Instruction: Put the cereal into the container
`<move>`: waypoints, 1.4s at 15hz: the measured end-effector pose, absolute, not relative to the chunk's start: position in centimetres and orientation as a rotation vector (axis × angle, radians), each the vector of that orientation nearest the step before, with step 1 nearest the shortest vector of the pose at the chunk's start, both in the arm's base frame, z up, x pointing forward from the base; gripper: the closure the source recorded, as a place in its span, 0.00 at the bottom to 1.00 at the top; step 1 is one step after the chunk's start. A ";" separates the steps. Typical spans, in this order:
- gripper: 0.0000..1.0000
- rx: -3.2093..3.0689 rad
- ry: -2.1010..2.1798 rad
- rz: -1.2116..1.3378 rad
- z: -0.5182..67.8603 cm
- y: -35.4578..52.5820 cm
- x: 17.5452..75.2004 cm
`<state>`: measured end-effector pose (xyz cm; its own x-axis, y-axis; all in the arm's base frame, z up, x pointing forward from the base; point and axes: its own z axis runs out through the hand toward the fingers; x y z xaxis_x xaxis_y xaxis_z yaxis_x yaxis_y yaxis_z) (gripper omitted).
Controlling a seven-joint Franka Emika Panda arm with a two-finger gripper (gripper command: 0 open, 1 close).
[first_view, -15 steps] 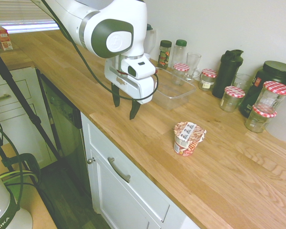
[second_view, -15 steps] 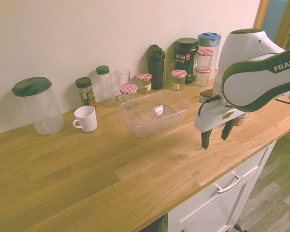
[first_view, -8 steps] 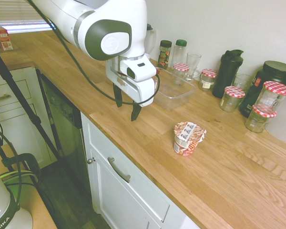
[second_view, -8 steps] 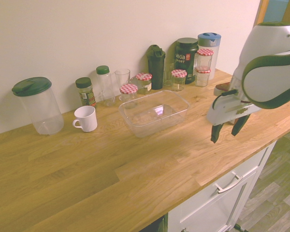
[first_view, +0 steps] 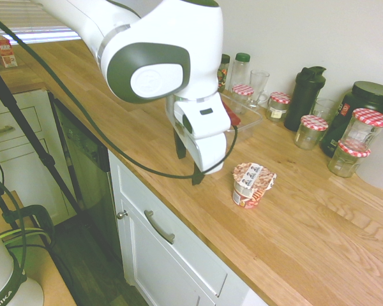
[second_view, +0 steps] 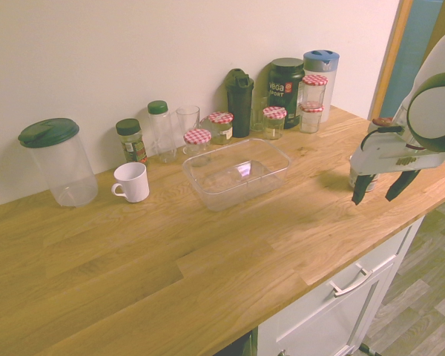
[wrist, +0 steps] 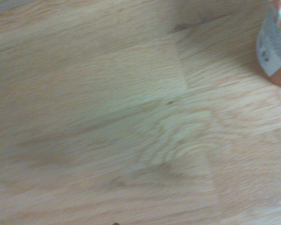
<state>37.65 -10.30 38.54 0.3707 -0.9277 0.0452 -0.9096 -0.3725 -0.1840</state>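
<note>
The white arm's black two-finger gripper (first_view: 189, 160) has swung from beside the clear, shallow, round-cornered plastic tub (second_view: 237, 172) to just beside the small red-and-white printed cereal cup (first_view: 252, 185), jaws spread open and empty. The cup stands upright on the grained oak counter (first_view: 293, 217), apart from the tub.

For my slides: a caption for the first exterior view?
Open hand hovering beside the upright cereal cup on the wooden counter.

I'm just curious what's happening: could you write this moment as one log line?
phase: approach | gripper: open, empty, above the counter beside the cereal | cereal: upright, untouched | container: empty
</note>
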 end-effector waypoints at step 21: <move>0.00 -2.375 1.934 -0.371 36.1 -18.2 47.6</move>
